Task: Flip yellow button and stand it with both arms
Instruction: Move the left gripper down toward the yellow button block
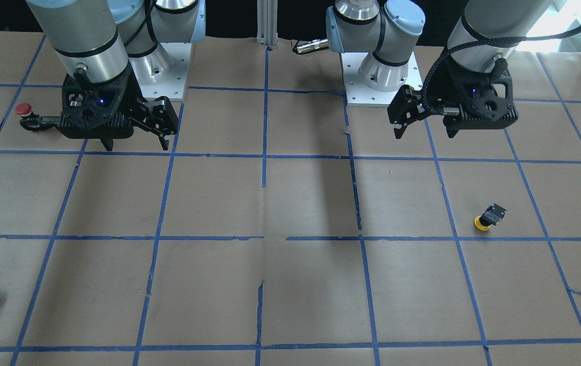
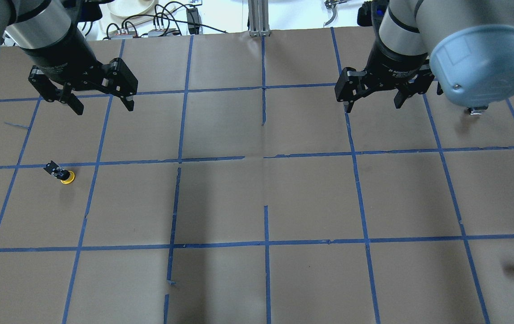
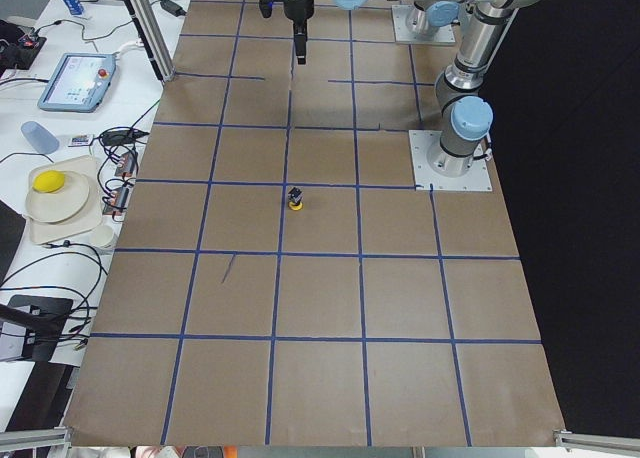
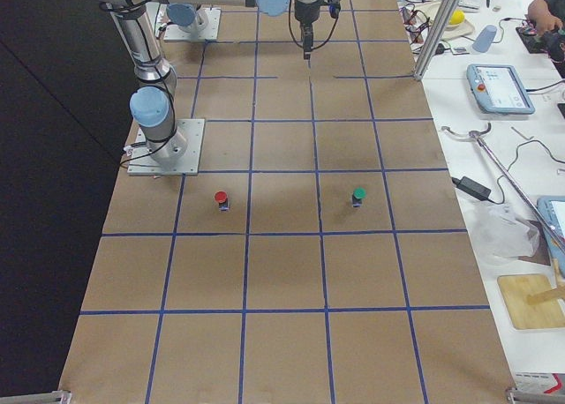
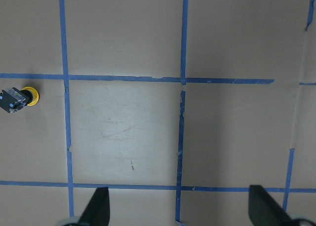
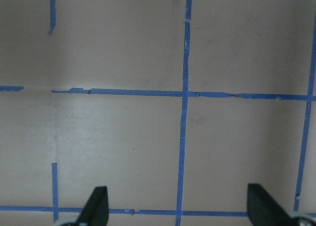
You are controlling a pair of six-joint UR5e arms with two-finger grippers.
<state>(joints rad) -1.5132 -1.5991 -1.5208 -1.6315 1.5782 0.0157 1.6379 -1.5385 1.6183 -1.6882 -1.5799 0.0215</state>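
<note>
The bench point(image 2: 257, 202) is covered with matte brown paper, and blue tape divides it into a grid of squares; the tape is torn in some places. You see the left arm point(image 2: 45, 27) and the right arm point(image 2: 418, 22), both of smooth silver metal with light-blue round caps, hanging over the far row of squares.

The left end effector point(image 2: 104, 108) is black and angular. Its two fingers stand wide apart and nothing is between them. The right end effector point(image 2: 373, 106) has the same shape, and its fingers are also spread and hold nothing.

The yellow button point(image 2: 61, 173) is on the robot's left side, about as far from the robot as the left end effector and a little outward from it, well apart. In the left wrist view it sits at the left edge. It seems to rest on its round yellow cap, with the black blocky body upward.

A red button point(image 1: 24, 110) sits on the bench, well apart from the right end effector.
</note>
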